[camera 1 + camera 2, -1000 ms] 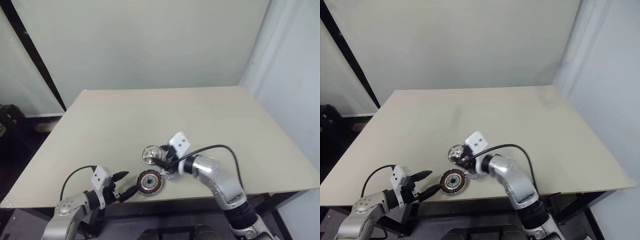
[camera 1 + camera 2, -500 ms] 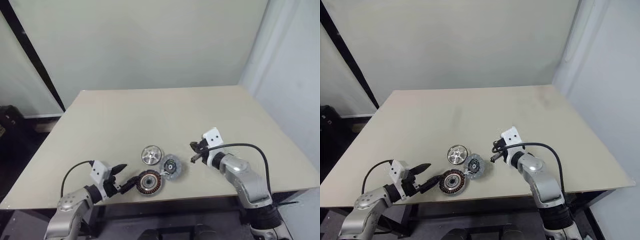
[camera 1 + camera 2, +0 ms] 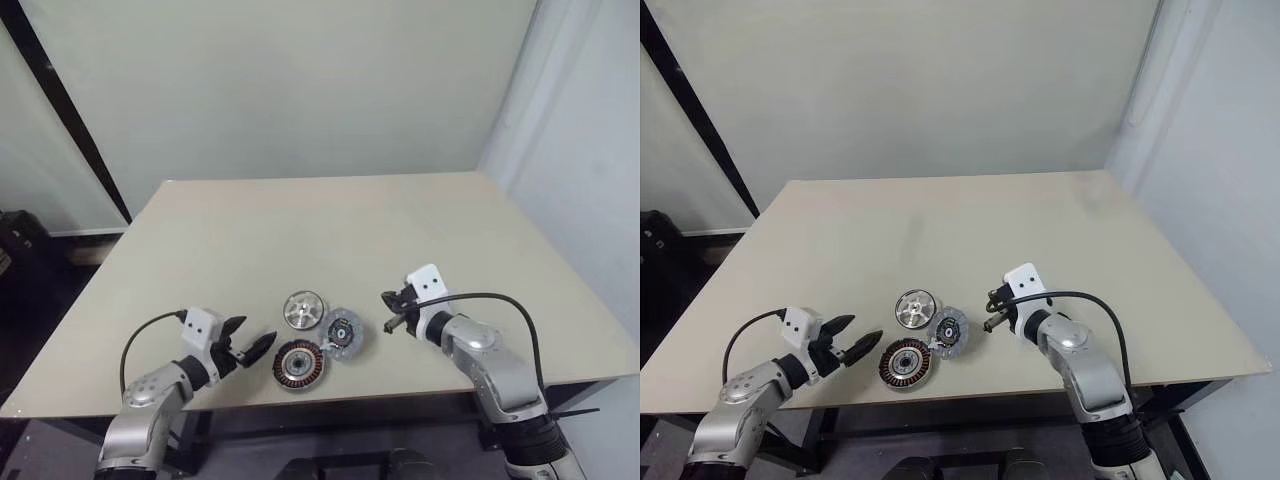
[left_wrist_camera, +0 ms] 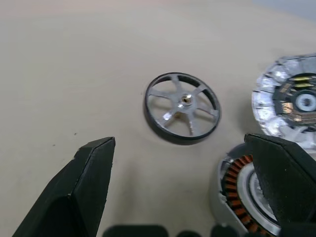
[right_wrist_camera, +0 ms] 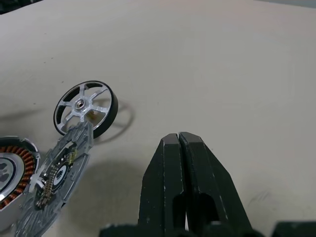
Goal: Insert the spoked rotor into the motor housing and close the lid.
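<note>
Three loose parts counted, one of each: rotor point(image 3: 303, 309), housing point(image 3: 299, 364), lid point(image 3: 341, 333). Two claws present.

The tabletop point(image 3: 330, 225) is plain beige and matte. Pale walls stand behind it, with a black post at the rear left.

All three parts sit clustered near the front edge, about midway along it. The rotor is a shiny silver disc with six spokes, a raised hub and a dark rim, lying flat. The housing, nearest the front edge, shows copper windings round a hollow centre. The lid is pale grey with a black centre, just beside both.

Left claw point(image 3: 249, 341): fingers apart, empty, just left of the housing. Right claw point(image 3: 390, 310): fingers pressed together, empty, right of the lid.
</note>
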You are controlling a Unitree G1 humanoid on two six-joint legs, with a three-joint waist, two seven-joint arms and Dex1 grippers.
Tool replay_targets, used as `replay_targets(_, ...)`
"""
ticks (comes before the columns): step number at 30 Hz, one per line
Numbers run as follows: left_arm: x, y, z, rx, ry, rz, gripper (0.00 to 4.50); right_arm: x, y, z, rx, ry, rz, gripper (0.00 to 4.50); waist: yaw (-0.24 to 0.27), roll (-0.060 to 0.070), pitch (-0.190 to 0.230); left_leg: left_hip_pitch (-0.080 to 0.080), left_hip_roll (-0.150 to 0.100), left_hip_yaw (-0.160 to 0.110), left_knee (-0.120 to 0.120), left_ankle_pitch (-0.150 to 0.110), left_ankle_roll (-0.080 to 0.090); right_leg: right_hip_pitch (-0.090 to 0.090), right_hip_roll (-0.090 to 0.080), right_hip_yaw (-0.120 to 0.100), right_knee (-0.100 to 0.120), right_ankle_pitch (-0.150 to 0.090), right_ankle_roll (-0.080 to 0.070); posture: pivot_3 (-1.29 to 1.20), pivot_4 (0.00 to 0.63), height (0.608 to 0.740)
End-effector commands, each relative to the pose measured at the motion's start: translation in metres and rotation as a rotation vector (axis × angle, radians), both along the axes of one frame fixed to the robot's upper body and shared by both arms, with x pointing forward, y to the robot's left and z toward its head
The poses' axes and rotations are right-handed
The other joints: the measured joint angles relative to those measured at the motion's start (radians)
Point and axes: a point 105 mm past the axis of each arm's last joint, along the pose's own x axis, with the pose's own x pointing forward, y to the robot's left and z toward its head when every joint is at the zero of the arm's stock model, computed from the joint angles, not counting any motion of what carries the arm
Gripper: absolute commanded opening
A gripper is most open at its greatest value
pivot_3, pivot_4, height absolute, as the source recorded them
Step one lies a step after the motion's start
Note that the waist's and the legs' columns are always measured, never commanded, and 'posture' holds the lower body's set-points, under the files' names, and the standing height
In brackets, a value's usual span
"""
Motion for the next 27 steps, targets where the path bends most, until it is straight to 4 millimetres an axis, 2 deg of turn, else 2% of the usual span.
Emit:
replay_targets(1,0.01,0.001,0.012,0.013,-0.045,0.019,4.5,0.0,0.004,0.02,0.025,-0.076,0.022,0.05,0.0,0.0,0.0,0.0,0.0,0.0,0.0,0.0,0.0,0.0,0.0,0.0,0.0,0.0,0.0,0.0,0.0,0.74)
replay_targets(2,0.011,0.001,0.013,0.015,-0.046,0.021,4.5,-0.001,0.004,0.02,0.032,-0.069,0.027,0.05,0.0,0.0,0.0,0.0,0.0,0.0,0.0,0.0,0.0,0.0,0.0,0.0,0.0,0.0,0.0,0.0,0.0,0.74)
replay_targets(5,0.015,-0.001,0.013,0.024,-0.049,0.026,4.5,-0.008,0.01,0.021,0.044,-0.046,0.076,0.58,0.0,0.0,0.0,0.0,0.0,0.0,0.0,0.0,0.0,0.0,0.0,0.0,0.0,0.0,0.0,0.0,0.0,0.74)
replay_targets(13,0.029,-0.009,0.009,0.036,-0.014,0.047,4.5,-0.03,0.032,0.029,0.048,-0.068,0.207,3.4,0.0,0.0,0.0,0.0,0.0,0.0,0.0,0.0,0.0,0.001,0.0,0.0,0.0,0.0,0.0,0.0,0.0,0.74)
replay_targets(16,0.039,-0.012,-0.001,0.035,0.081,0.082,4.5,-0.036,0.04,0.029,0.055,-0.067,0.227,4.48,0.001,0.0,0.0,0.0,-0.001,-0.001,0.0,0.0,0.0,0.001,0.0,0.0,0.0,0.0,0.0,0.0,0.0,0.74)
replay_targets(22,0.056,-0.023,-0.015,-0.062,0.295,0.138,4.5,-0.045,0.051,0.026,0.036,-0.066,0.272,4.48,0.0,-0.001,0.0,0.001,-0.001,-0.001,0.002,0.0,0.0,0.003,0.0,0.0,0.0,0.0,0.001,0.0,0.0,0.74)
replay_targets(27,0.068,-0.036,-0.016,-0.162,0.367,0.13,4.5,-0.048,0.054,0.023,0.022,-0.067,0.282,4.48,0.0,-0.002,-0.001,0.001,-0.002,-0.002,0.002,0.0,0.0,0.004,0.0,0.0,-0.001,0.001,0.002,0.0,0.0,0.74)
